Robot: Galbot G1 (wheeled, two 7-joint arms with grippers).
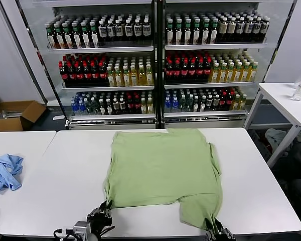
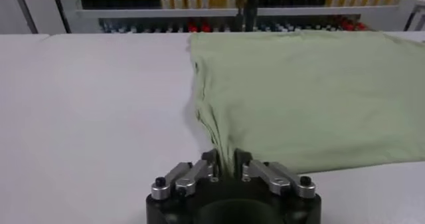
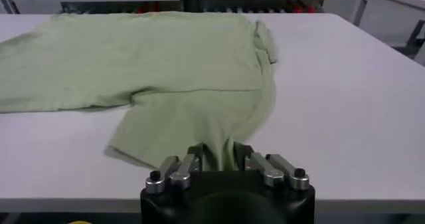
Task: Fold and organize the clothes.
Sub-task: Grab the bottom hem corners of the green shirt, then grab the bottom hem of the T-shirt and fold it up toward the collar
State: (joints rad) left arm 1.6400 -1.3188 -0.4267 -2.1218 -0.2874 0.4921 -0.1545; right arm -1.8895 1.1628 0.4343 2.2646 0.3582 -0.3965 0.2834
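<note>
The light green shirt (image 1: 163,168) lies spread on the white table (image 1: 65,170), plain side up, its collar and print hidden. My left gripper (image 1: 107,207) is shut on the shirt's near left corner at the table's front edge; in the left wrist view the cloth (image 2: 305,92) bunches between the fingers of the left gripper (image 2: 225,160). My right gripper (image 1: 214,226) is shut on the near right corner, which hangs lower toward the front edge. In the right wrist view the right gripper (image 3: 218,152) pinches a gathered fold of the shirt (image 3: 146,59).
A crumpled light blue garment (image 1: 5,170) lies on the adjoining table at the left. A drinks cooler (image 1: 155,60) full of bottles stands behind. Another white table (image 1: 288,100) with bottles is at the right. A cardboard box (image 1: 15,114) sits on the floor.
</note>
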